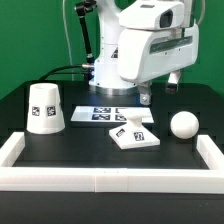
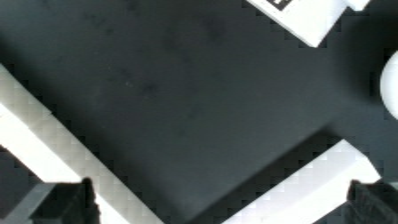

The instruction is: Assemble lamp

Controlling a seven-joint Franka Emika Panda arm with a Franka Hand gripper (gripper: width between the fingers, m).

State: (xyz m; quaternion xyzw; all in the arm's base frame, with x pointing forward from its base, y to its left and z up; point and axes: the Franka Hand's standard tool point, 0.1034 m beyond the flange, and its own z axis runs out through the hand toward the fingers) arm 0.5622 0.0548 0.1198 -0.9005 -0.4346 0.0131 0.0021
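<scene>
Base (image 1: 133, 134): centre, clear of rail (image 1: 110, 178).
Shade (image 1: 45, 108): near side rail.
Bulb (image 1: 182, 124): near opposite rail.
Gripper (image 2: 210, 200): wide, over bare table (image 2: 178, 110).

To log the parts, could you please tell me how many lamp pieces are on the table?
3: the shade stands at the exterior view's left, the square base lies near the middle, the bulb rests at its right. None looks hidden.

Backed by a flat green backdrop (image 1: 30, 40), evenly and softly lit. Floored with a matt black tabletop (image 1: 90, 150), hemmed along the front and both sides by a low white rail (image 1: 110, 180). Toward the back, lying flat, the marker board (image 1: 105, 113).
</scene>
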